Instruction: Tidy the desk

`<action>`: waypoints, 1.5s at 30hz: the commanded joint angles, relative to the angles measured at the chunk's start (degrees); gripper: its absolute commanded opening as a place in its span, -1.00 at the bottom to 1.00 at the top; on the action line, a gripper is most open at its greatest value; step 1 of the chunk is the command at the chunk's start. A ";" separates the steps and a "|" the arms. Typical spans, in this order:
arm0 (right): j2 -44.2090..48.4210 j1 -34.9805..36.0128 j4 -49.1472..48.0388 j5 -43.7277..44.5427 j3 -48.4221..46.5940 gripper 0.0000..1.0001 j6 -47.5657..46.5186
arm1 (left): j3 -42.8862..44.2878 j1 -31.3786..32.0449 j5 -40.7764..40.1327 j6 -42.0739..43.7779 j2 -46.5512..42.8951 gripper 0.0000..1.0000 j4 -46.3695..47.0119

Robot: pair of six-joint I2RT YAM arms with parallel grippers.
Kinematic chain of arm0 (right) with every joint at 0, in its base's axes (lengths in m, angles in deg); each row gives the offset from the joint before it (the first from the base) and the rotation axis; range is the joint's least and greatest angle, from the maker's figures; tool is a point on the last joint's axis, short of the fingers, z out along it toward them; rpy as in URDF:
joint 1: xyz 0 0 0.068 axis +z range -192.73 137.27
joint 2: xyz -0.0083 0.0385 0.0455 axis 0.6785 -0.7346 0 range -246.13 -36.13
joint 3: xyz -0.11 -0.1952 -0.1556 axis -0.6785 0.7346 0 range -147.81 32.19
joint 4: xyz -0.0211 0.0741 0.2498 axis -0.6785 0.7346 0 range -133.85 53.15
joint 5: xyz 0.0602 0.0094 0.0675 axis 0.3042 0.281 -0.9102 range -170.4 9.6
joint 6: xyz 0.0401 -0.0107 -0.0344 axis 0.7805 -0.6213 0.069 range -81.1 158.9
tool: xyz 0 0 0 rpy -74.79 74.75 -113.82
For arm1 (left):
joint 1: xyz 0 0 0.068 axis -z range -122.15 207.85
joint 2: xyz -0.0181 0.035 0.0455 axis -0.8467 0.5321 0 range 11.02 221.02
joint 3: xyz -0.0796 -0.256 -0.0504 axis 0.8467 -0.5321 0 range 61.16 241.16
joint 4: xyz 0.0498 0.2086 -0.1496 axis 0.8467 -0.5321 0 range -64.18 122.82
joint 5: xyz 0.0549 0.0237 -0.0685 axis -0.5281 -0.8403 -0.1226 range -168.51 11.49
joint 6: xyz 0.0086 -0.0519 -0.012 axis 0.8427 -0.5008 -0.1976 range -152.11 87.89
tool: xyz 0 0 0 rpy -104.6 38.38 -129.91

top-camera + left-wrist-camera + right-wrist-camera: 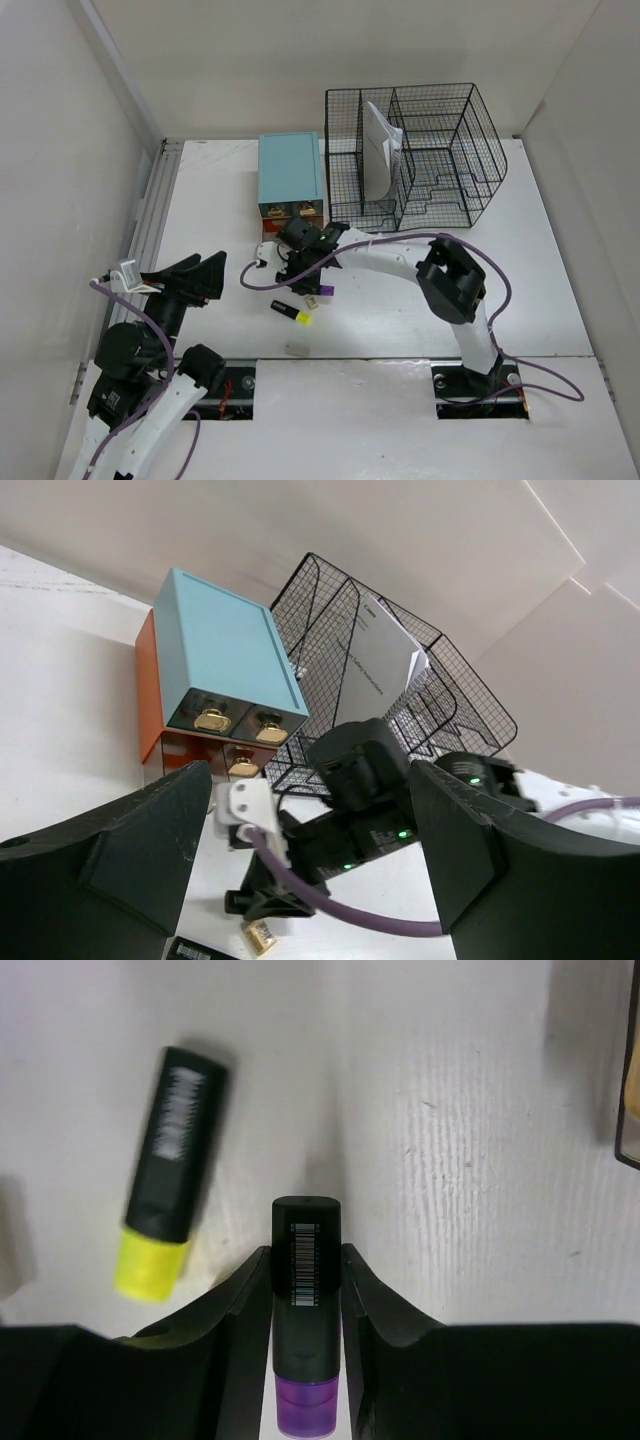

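The white desk (520, 290) carries loose items near its middle. My right gripper (312, 275) reaches left in front of the teal drawer box (291, 172). In the right wrist view it (305, 1270) is shut on a black highlighter with a purple cap (305, 1290), low over the desk. A black highlighter with a yellow cap (165, 1210) lies just left of it; it also shows in the top view (291, 312). My left gripper (195, 275) is open and empty at the left, its fingers (120, 860) spread wide and pointing at the right gripper.
A black wire-mesh rack (415, 155) holding a paper booklet (378, 150) stands at the back right, next to the teal box (225, 650). A small white eraser (297, 350) lies near the front rail. A small tan object (312, 300) lies under the right gripper.
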 commanded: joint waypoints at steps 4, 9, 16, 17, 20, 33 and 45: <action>8.65 0.80 6.04 -6.56 -11.18 -0.76 -7.23 | -0.11 0.29 -0.39 0.09 -0.55 0.56 1.73; 3.92 0.80 10.52 -11.92 -24.27 -0.79 -11.10 | -0.11 0.29 -0.39 0.09 -0.55 0.56 1.73; -3.03 0.10 5.11 -15.52 -34.58 -0.93 -15.67 | -0.11 0.29 -1.00 -0.44 -0.02 0.56 1.21; -3.04 0.09 3.69 -16.48 -33.88 -0.96 -16.98 | -0.11 0.29 -1.52 -0.44 -0.02 0.56 1.21; -3.04 -2.89 -3.95 -22.63 -29.59 -1.00 -17.61 | -0.11 0.29 -1.53 -1.05 -0.02 0.56 0.68; -11.73 -14.05 -12.23 -50.67 -34.31 -1.00 -18.13 | -0.11 0.29 -2.58 -2.11 1.03 0.56 0.68; -14.11 -15.20 -15.31 -53.06 -32.04 -1.00 -18.13 | -0.11 0.29 -3.73 -2.11 0.50 0.56 0.15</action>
